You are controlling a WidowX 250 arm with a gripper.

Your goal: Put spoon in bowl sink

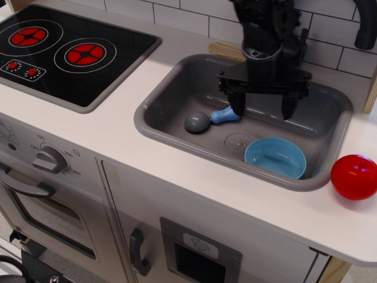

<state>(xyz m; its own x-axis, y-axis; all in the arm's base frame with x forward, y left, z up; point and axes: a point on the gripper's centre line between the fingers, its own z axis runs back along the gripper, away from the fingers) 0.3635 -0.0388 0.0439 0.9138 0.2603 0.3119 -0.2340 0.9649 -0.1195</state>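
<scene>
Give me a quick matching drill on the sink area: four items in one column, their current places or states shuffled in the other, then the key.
Items:
1. spoon
2. bowl
3. red ball
4. hand

Places or states:
A. on the white counter, right of the sink
B. open, over the sink, one finger by the spoon's blue handle
C. lying on the sink floor, left of the drain
D. empty, in the sink's front right corner

Pairs: 1-C, 2-D, 3-A, 4-B
</scene>
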